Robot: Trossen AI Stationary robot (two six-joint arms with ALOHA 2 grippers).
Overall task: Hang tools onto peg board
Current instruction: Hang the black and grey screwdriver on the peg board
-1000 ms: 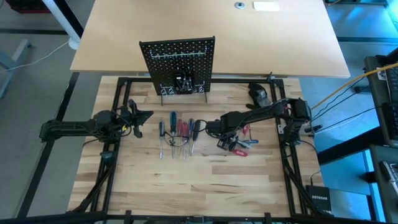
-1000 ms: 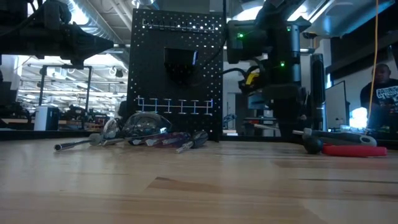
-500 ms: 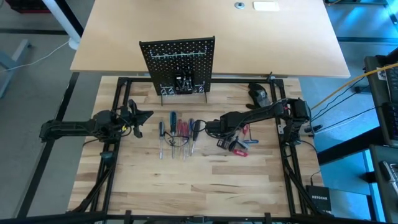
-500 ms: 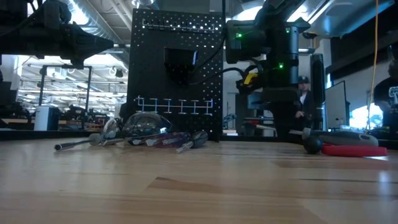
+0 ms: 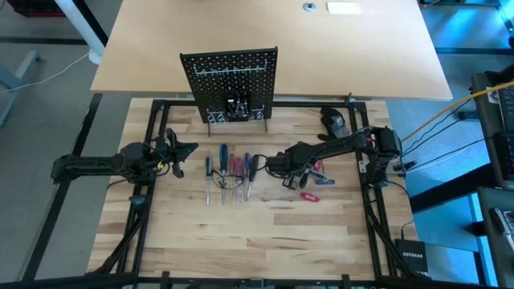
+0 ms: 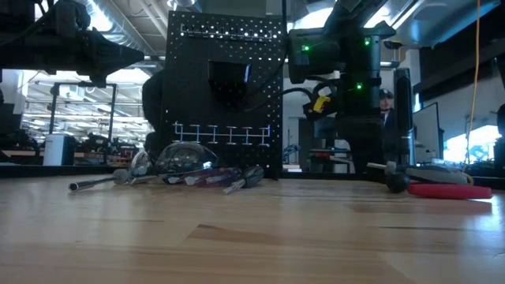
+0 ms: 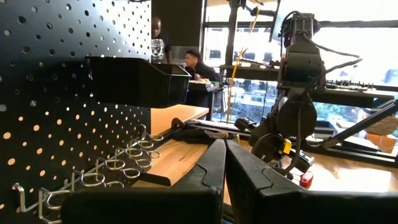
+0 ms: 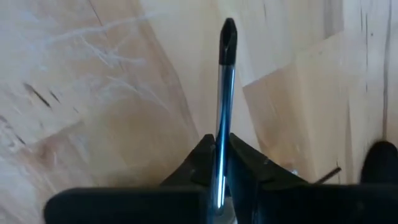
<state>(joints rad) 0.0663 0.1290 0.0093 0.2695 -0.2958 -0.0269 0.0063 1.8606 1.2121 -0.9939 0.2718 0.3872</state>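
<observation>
The black peg board (image 5: 230, 84) stands upright at the table's far side. In the left wrist view it (image 7: 56, 93) shows wire hooks and a small black bin. A row of screwdrivers (image 5: 229, 170) lies on the wood in front of it. To their right my right gripper (image 5: 293, 178) points steeply down among red-handled tools (image 5: 310, 195). It is shut on a screwdriver's silver shaft (image 8: 222, 93); the handle is hidden under the gripper. My left gripper (image 5: 183, 150) waits at the table's left, shut on nothing (image 7: 224, 168). My right gripper pinches the silver shaft (image 8: 222, 127) between its two fingers (image 8: 200, 160), coming at it steeply from above. The shaft's dark tip (image 8: 228, 31) reaches out past the fingertips over the wood. I cannot tell whether the screwdriver is clear of the table.
A dark rounded lump (image 5: 333, 120) lies at the far right, by the frame. A black metal frame (image 5: 157, 108) borders the work area. Bare wood (image 5: 257, 237) stretches toward the near edge. A person (image 6: 384, 118) stands in the room beyond the table.
My right gripper has stayed over the red-handled tools. Its wrist has turned a little and its fingers have drawn together. The red-handled tools beside it have shifted slightly on the wood.
</observation>
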